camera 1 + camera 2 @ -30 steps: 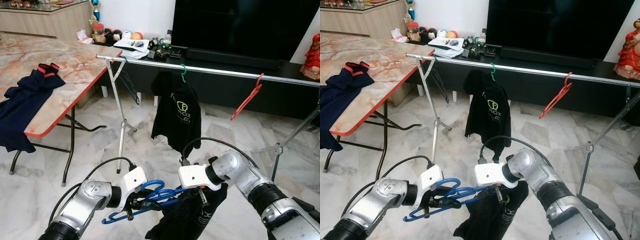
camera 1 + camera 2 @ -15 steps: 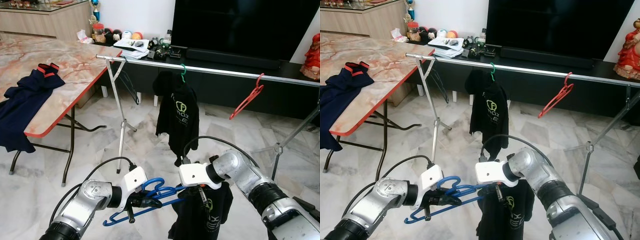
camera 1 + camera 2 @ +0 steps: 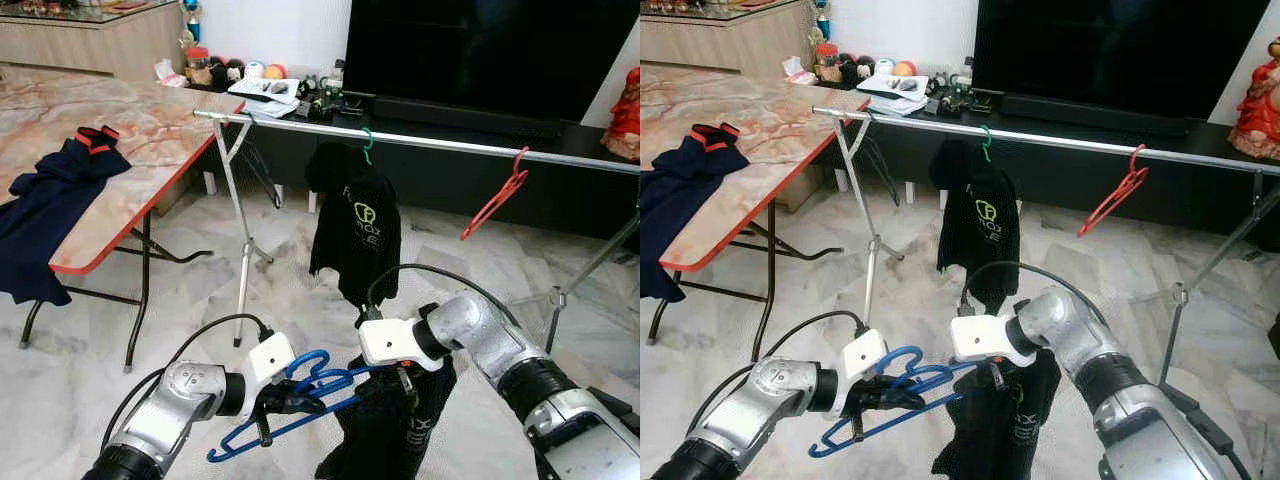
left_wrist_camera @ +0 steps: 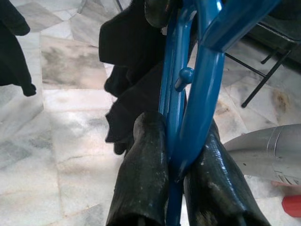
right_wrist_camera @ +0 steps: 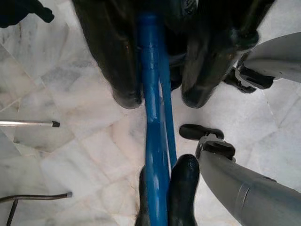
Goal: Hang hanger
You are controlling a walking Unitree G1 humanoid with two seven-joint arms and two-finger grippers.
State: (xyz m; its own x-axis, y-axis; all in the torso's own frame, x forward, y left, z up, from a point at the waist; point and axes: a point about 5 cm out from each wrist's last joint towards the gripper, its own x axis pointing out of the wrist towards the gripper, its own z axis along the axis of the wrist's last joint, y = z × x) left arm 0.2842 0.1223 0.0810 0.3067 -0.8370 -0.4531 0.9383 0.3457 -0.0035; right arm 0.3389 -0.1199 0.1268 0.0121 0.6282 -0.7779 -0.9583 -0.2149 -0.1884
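At the far left a marble-patterned desk (image 3: 150, 130) with a red edge carries a navy garment (image 3: 50, 200) that spills over its rim. Behind it, a long metal rail (image 3: 420, 140) runs across the room on tripod legs.

Low in front, the left gripper (image 3: 290, 402) is clenched on the blue hanger (image 3: 300, 395) — in the left wrist view its two black fingers (image 4: 146, 174) press on either side of the blue bar, with dark cloth just beyond. The hanger lies tilted, its hook end up near the grippers and its long lower arm slanting down toward the floor, well below and in front of the rail.

On the rail hangs a black shirt (image 3: 358, 225) with a yellow logo, on a green hook. Below it, the right gripper (image 3: 405, 388) sits at the other end of the blue hanger; a black garment (image 3: 395, 435) dangles from there. In the right wrist view its fingers (image 5: 120, 61) stand either side of the blue bar with a gap — released, not pinching it.

Farther right, a red hanger (image 3: 495, 195) is hooked on the rail, tilted.
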